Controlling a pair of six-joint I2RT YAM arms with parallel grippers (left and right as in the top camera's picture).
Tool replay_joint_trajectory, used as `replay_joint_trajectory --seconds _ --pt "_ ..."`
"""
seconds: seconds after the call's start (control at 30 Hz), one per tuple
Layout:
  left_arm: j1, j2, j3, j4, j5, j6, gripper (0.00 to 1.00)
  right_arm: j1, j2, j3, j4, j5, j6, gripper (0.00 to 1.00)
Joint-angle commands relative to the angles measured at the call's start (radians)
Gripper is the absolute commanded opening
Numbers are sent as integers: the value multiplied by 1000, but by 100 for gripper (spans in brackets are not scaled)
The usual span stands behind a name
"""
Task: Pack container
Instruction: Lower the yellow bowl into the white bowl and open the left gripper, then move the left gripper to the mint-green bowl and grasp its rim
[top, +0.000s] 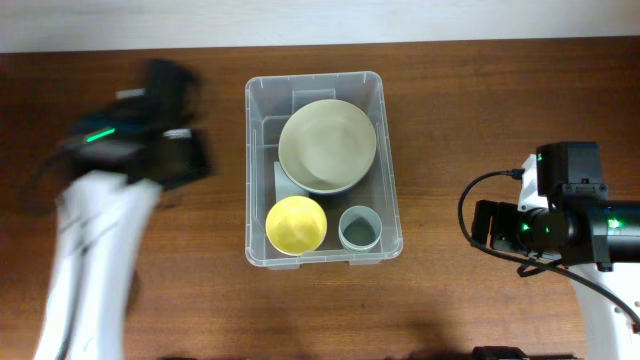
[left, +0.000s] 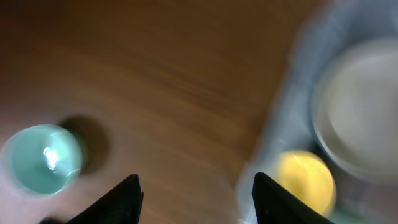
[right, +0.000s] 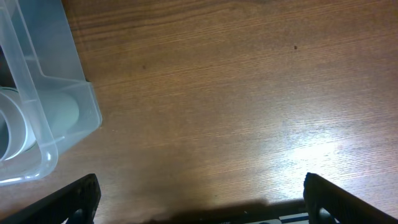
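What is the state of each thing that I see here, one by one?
container: open, no lid, partly filled.
large pale bowl: inside container, upright, empty.
yellow bowl: inside container, upright, empty.
grey cup: inside container, upright.
green cup: outside container, upright.
left gripper: open, empty.
right gripper: open, empty.

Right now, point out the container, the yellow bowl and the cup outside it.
container (top: 254, 180), overhead view, left wall.
yellow bowl (top: 296, 224), overhead view, inside centre.
pale green cup (left: 42, 158), left wrist view, open mouth, blurred.
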Motion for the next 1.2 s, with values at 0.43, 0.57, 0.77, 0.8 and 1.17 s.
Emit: replay_joint_trajectory --seconds 0.43,0.57,0.77,0.8,1.17 --pt "613 -77 -532 255 89 40 76 6 1 -2 3 9 4 100" --pt "640 -8 -652 345 91 40 77 6 1 -2 3 9 4 100" --pt "647 128 -727 434 90 39 77 6 1 -2 0 9 4 100" --pt "647 151 -727 439 90 39 77 6 1 -2 -1 9 4 100" --pt "647 274 -727 482 86 39 77 6 1 -2 -1 9 4 100"
